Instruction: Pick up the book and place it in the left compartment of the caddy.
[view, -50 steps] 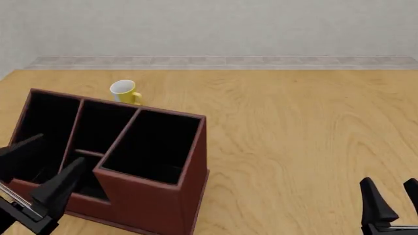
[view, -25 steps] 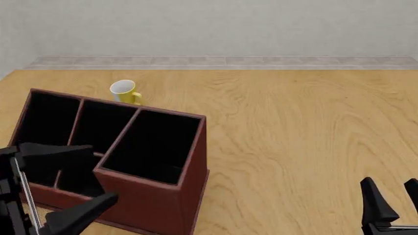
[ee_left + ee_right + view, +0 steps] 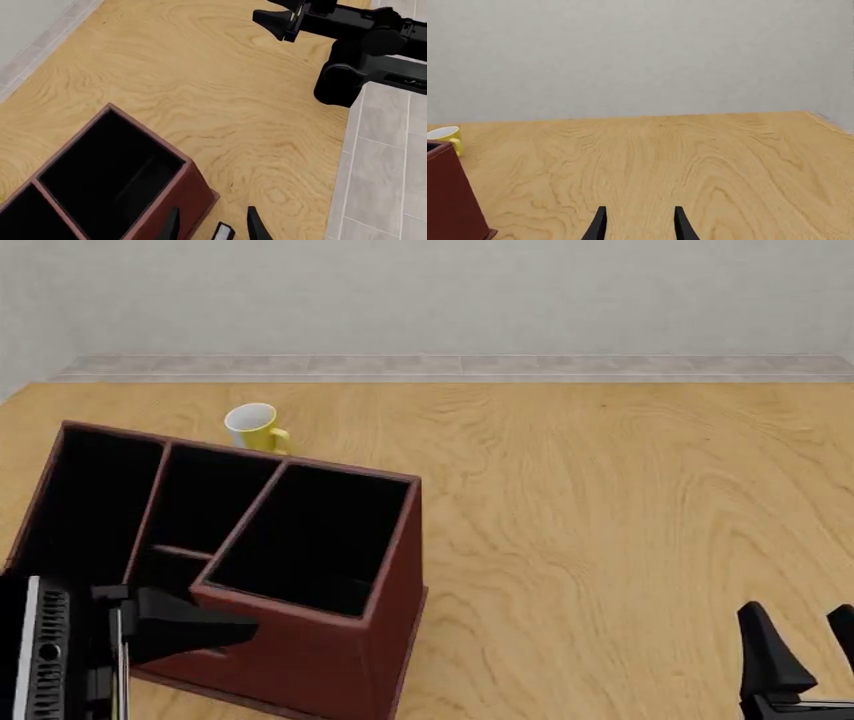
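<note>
The reddish-brown caddy point(image 3: 320, 660) stands at the left of the table, and its corner also shows in the wrist views point(image 3: 190, 187) point(image 3: 447, 200). Its left compartment point(image 3: 87, 510) is a long black slot. I cannot make out the book against that black interior or anywhere else. My left gripper point(image 3: 200, 628) point(image 3: 213, 225) is open. It sits low at the caddy's near side, pointing right, with a small dark and white piece showing between its fingers. My right gripper point(image 3: 807, 645) point(image 3: 639, 225) is open and empty at the table's near right. It also appears in the left wrist view point(image 3: 280, 22).
A yellow mug point(image 3: 254, 427) point(image 3: 444, 135) stands just behind the caddy. A small dark and white piece point(image 3: 223, 232) shows at the frame edge between the left fingers; I cannot tell what it is. Grey floor tiles point(image 3: 387, 165) lie past the table's edge.
The left gripper has pulled back from over the caddy's left end, dropped to its near side and turned to point right. The right gripper has not moved.
</note>
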`<state>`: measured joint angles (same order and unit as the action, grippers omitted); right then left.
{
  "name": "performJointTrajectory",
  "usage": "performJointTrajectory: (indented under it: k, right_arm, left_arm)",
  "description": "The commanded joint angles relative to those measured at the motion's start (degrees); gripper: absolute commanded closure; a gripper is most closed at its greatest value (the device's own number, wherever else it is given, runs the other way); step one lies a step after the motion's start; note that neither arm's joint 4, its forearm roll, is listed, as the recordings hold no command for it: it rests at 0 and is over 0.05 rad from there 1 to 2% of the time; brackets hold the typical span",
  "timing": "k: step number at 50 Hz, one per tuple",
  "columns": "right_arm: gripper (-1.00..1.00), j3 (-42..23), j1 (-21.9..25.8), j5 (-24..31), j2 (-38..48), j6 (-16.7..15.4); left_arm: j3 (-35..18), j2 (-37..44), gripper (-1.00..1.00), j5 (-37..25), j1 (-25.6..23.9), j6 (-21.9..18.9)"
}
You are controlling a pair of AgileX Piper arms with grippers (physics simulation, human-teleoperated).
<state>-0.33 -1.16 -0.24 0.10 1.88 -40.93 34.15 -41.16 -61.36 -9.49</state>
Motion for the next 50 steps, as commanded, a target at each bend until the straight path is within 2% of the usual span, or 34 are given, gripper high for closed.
performJointTrajectory:
  k: [1, 4, 14, 30, 38, 50]
  right_arm:
    - [-1.00, 0.0, -0.2, -0.1, 0.0, 0.3]
    - [-1.00, 0.0, -0.2, -0.1, 0.0, 0.3]
    - [-1.00, 0.1, -0.2, -0.2, 0.0, 0.4]
    - [-1.00, 0.0, -0.1, 0.0, 0.0, 0.5]
    - [-1.00, 0.0, -0.3, 0.1, 0.0, 0.6]
    - [-1.00, 0.0, -0.3, 0.1, 0.0, 0.6]
  left_arm:
    - [3.5, 1.4, -1.00, -0.3, -2.1, 1.0]
    - [4.8, 1.5, -1.00, 0.2, -2.5, 1.8]
    - [8.5, 2.0, -1.00, 1.1, -2.2, 0.7]
    - [9.1, 1.5, -1.00, 0.9, -0.4, 0.3]
    - [11.7, 1.3, -1.00, 2.5, 1.3, -0.8]
    - [14.2, 1.9, -1.00, 5.3, 1.9, 0.0]
